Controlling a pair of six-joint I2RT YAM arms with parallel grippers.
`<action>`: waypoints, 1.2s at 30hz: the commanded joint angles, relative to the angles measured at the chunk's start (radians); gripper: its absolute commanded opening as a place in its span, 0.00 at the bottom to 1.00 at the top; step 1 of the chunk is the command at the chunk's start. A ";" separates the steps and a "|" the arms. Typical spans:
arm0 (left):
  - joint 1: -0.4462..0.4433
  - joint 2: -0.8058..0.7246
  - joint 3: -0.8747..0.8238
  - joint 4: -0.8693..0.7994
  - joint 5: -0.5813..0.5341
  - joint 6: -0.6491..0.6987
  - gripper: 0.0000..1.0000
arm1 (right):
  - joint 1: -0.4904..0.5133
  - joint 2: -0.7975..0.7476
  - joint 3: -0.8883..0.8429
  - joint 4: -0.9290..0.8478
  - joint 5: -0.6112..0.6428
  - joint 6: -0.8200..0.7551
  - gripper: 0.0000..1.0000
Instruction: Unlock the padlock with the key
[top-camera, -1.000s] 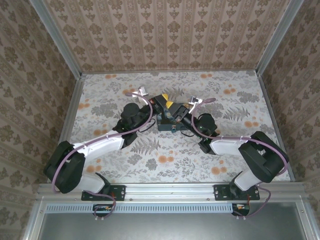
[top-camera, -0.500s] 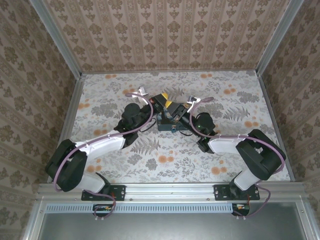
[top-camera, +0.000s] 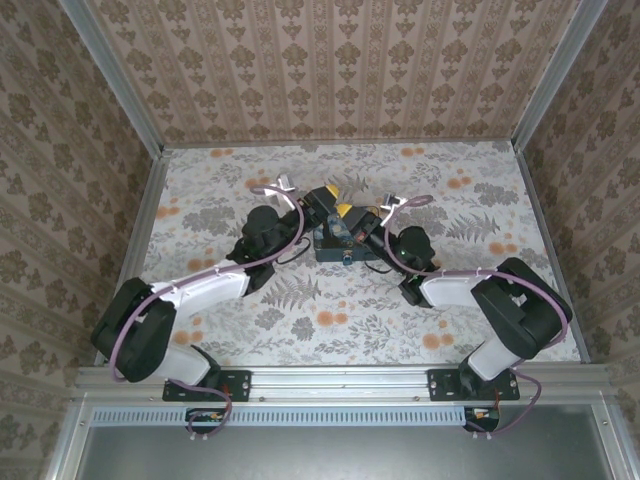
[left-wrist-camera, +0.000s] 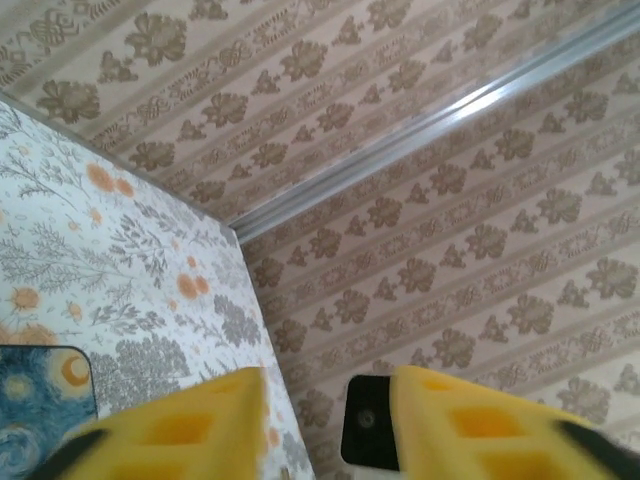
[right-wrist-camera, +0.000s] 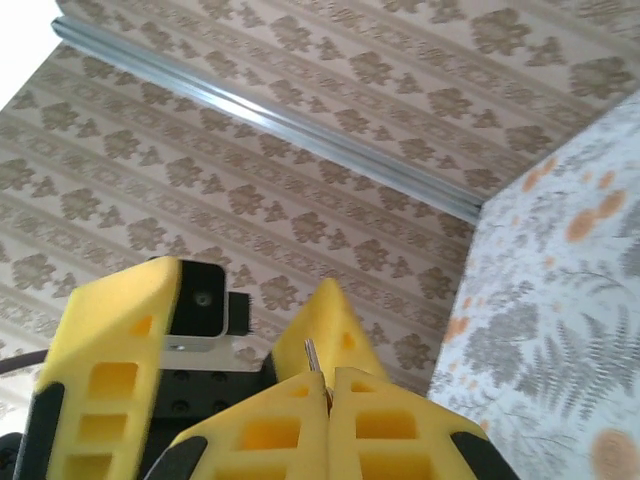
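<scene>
Key pinched near the box
Your right jaws are closed on the key (right-wrist-camera: 312, 358), close to the box (top-camera: 340, 246); your left jaws stand apart, a dark block (left-wrist-camera: 365, 432) against one finger, and you can't tell if it's the padlock

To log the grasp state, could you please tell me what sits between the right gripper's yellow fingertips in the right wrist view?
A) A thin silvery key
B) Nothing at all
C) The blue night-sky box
A: a sliver of the key sticks up from the seam where the right gripper has its yellow fingers pressed together.
</scene>
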 joint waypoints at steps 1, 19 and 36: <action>0.056 -0.076 0.011 -0.144 0.127 0.013 0.62 | -0.024 -0.039 -0.043 0.026 -0.039 0.027 0.00; 0.170 -0.204 0.132 -0.811 0.475 0.401 0.72 | -0.054 -0.121 -0.175 -0.076 -0.252 -0.027 0.00; 0.000 -0.082 -0.059 -0.713 0.305 0.517 0.80 | -0.249 -0.310 -0.124 -0.599 -0.333 -0.190 0.00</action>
